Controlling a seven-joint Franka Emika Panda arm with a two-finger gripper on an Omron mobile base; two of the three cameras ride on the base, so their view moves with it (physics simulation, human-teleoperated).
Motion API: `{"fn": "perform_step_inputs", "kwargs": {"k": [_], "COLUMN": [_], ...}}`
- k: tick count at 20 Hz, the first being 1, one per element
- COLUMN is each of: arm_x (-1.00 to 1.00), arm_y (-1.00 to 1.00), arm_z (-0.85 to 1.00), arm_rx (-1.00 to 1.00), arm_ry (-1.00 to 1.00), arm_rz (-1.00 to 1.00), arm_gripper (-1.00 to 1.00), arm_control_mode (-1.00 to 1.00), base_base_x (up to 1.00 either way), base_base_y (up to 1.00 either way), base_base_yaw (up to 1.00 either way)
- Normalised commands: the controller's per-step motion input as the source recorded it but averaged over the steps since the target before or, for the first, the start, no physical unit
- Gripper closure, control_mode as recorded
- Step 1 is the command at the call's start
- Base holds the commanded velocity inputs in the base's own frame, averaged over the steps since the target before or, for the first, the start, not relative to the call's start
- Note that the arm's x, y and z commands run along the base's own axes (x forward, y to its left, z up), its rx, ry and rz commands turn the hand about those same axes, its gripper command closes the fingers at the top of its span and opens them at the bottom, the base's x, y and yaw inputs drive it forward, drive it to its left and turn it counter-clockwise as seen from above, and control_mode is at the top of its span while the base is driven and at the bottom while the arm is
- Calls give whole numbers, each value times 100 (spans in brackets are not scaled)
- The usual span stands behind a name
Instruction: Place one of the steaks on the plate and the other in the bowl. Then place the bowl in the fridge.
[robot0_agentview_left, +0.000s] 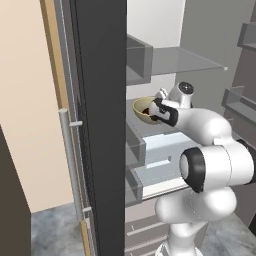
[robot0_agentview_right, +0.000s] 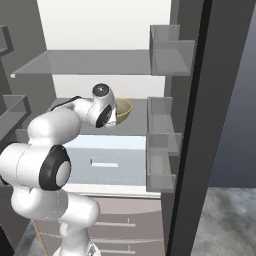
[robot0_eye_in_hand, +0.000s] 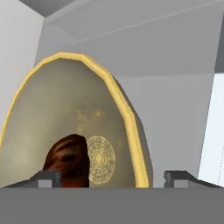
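The tan-yellow bowl (robot0_agentview_left: 141, 106) (robot0_agentview_right: 124, 110) (robot0_eye_in_hand: 65, 109) rests on a middle shelf inside the open fridge (robot0_agentview_left: 100, 100). A dark reddish-brown steak (robot0_eye_in_hand: 68, 162) lies in the bowl. My gripper (robot0_agentview_left: 151, 111) (robot0_eye_in_hand: 111, 179) is at the bowl's near side. It is open, with its fingertips (robot0_eye_in_hand: 46, 178) spread wide to either side of the bowl's rim and not touching it. In the right base view the hand hides most of the bowl. The plate is out of view.
The fridge doors (robot0_agentview_right: 200, 100) stand open on both sides of the arm, with grey door bins (robot0_agentview_right: 162, 135) (robot0_agentview_left: 135, 145) close by. A glass shelf (robot0_agentview_left: 185, 60) hangs above the bowl. A white drawer (robot0_agentview_right: 110, 160) lies below it.
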Motion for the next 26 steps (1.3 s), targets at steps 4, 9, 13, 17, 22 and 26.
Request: {"fn": "perform_step_inputs", "kwargs": {"k": [4,9,13,17,22,26], "arm_x": [-2,-22,-40,-71,-83,-93], "arm_y": [0,-9,-20,-7,-8,-5], "arm_z": [57,41,6,30,26,6], "arm_rx": [6,7,0,0,0,0], "arm_ry": [-14,-5,0,0,5,8], "arm_rz": [-1,-2,0,1,7,4], "arm_gripper": [-100,-100,-100,-100,-100,-100], "arm_control_mode": [-100,-100,-100,-100,-100,-100], "base_base_x": [0,0,0,0,0,0], "base_base_y": [0,0,0,0,0,0], "base_base_yaw": [0,0,0,0,0,0]}}
